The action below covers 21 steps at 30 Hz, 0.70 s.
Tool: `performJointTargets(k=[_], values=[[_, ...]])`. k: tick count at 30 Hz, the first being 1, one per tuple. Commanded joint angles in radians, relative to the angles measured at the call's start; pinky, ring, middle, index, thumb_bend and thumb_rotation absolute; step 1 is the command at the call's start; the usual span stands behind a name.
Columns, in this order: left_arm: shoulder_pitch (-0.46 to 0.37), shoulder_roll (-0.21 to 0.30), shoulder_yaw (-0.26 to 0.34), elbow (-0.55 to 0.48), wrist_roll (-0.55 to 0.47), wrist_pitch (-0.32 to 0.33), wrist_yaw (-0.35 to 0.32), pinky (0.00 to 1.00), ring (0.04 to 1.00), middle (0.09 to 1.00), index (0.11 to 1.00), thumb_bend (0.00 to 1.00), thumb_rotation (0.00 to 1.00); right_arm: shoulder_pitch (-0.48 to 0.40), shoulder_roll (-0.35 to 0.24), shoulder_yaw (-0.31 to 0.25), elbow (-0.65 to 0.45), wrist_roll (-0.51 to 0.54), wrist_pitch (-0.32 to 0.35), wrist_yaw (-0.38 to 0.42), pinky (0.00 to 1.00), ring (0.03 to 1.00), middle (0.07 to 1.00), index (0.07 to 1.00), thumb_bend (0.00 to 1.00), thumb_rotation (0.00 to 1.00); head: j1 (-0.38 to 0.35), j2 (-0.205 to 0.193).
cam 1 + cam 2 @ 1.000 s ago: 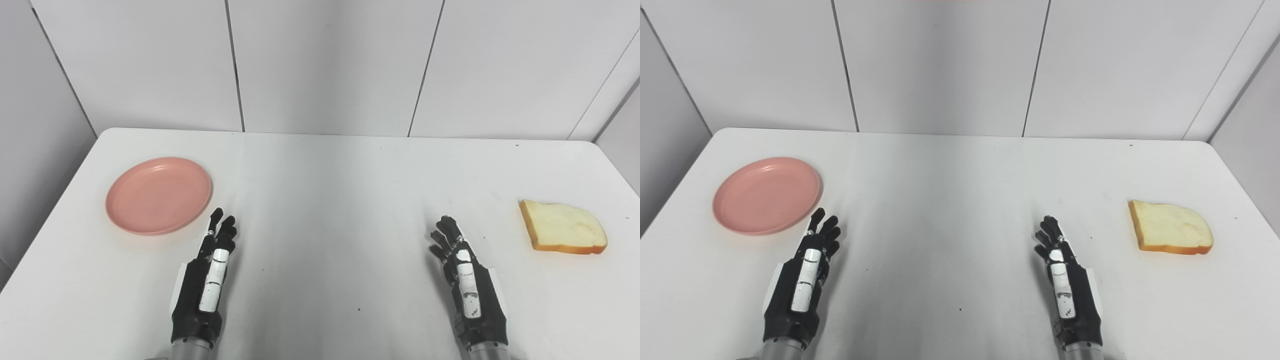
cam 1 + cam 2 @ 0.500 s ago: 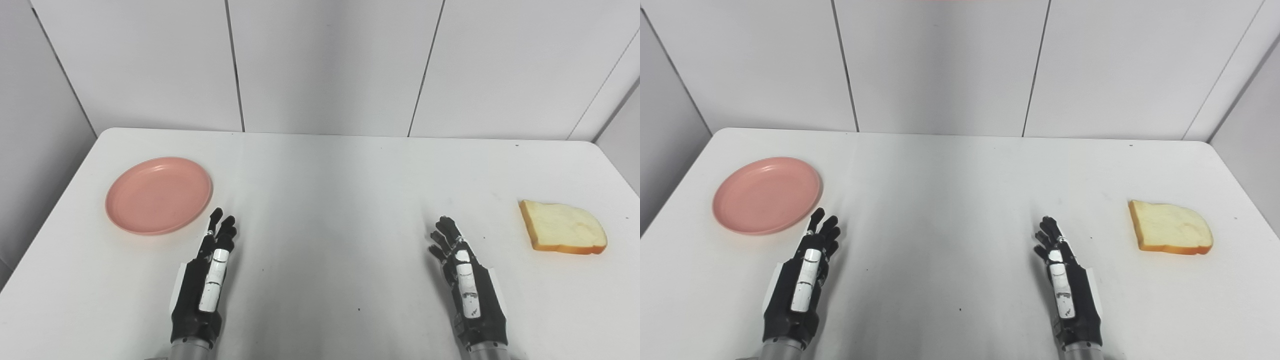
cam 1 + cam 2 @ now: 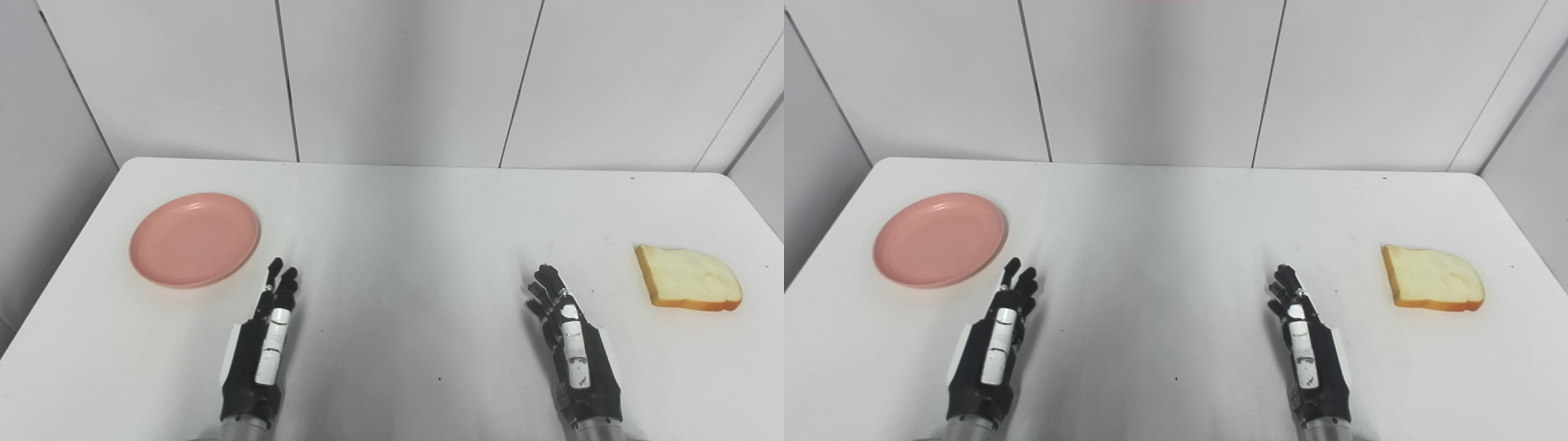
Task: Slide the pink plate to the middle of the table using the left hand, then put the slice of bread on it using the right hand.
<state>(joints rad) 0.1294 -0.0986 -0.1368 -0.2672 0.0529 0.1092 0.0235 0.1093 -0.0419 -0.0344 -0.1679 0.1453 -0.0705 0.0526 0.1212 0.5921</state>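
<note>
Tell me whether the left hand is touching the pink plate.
Apart. In the left eye view, bare white table shows between the left hand and the near rim of the pink plate; the right eye view shows the same gap.

My left robot hand lies low over the surface, thumb edge up, fingers straight and close together, pointing fwd and a bit right; holds nothing; its arm comes in from bottom edge, left of centre. My right robot hand sits in approx the mirrored pose; thumb edge up, fingers extended, slightly spread, angled fwd and a bit left; empty too; wrist at bottom edge. Both hands well apart from each other; black shells w/ white strips on the upper side.
</note>
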Motion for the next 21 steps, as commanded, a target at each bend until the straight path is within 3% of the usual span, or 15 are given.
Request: performJointTargets(k=[1,15,21], values=[[-0.015,-0.017,-0.011,0.002,0.023,-0.070,0.012,0.97,0.966,0.961,0.965,0.59,0.91,0.017,-0.033,-0.022,0.073,0.010,-0.072,0.023,0.93,0.930,0.944,0.911,0.83,0.97,0.018,-0.017],[-0.013,-0.043,-0.021,0.068,0.041,-0.156,0.021,0.98,0.985,0.979,0.982,0.49,0.93,0.006,-0.050,-0.041,0.187,0.036,-0.173,0.036,0.91,0.914,0.928,0.889,0.81,0.99,0.065,-0.119],[-0.019,-0.051,-0.001,0.052,0.021,-0.170,0.030,1.00,0.979,0.975,0.978,0.54,0.91,-0.004,-0.047,-0.037,0.225,0.041,-0.209,0.042,0.92,0.913,0.926,0.887,0.79,0.99,0.077,-0.157]])
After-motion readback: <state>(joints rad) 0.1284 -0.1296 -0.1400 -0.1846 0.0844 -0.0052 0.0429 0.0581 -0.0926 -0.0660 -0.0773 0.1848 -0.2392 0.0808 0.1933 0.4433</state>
